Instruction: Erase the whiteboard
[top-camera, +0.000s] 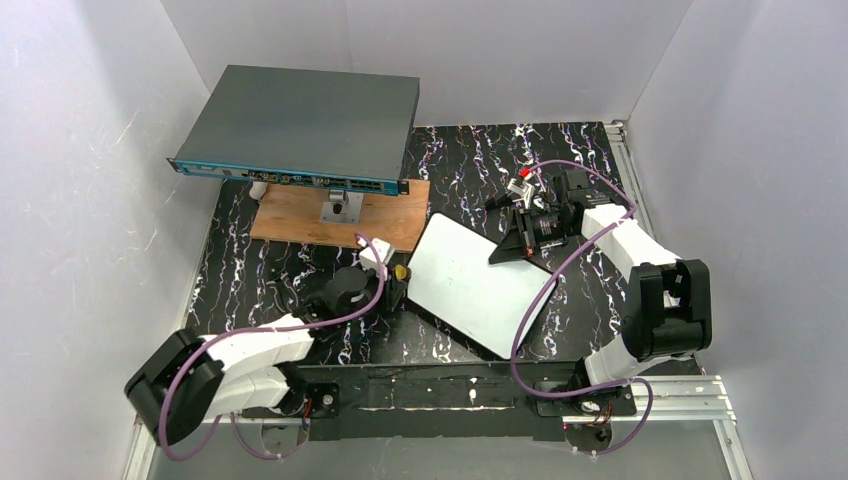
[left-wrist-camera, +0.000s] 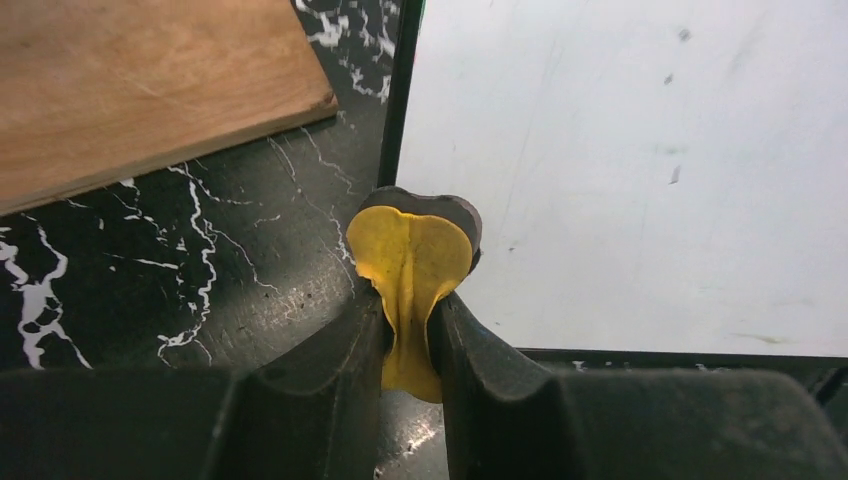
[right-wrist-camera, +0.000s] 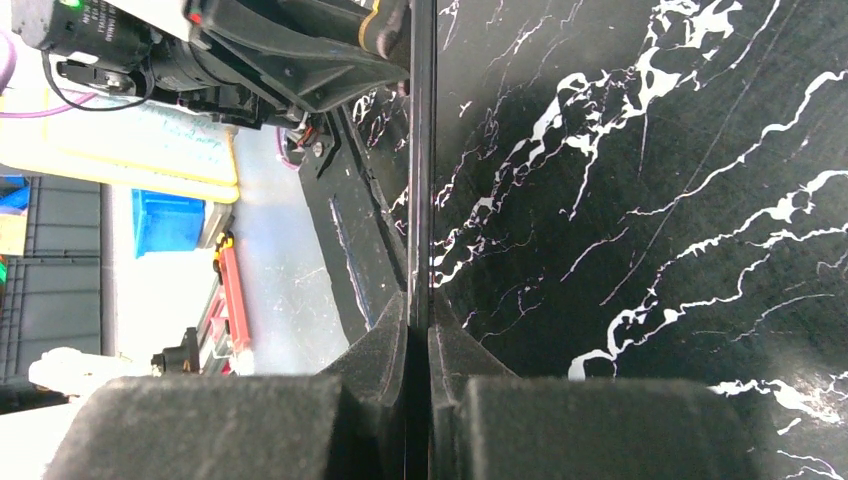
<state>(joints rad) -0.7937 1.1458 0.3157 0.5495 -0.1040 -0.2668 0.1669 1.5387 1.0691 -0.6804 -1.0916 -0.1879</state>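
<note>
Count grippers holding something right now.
2. Left gripper pinches a yellow eraser pad by the whiteboard's left edge; right gripper clamps the whiteboard's far edge.

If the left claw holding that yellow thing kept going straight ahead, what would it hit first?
Most likely the whiteboard; the yellow pad in the left gripper sits right at its edge, contact unclear.

White walls around black marbled tabletop
</note>
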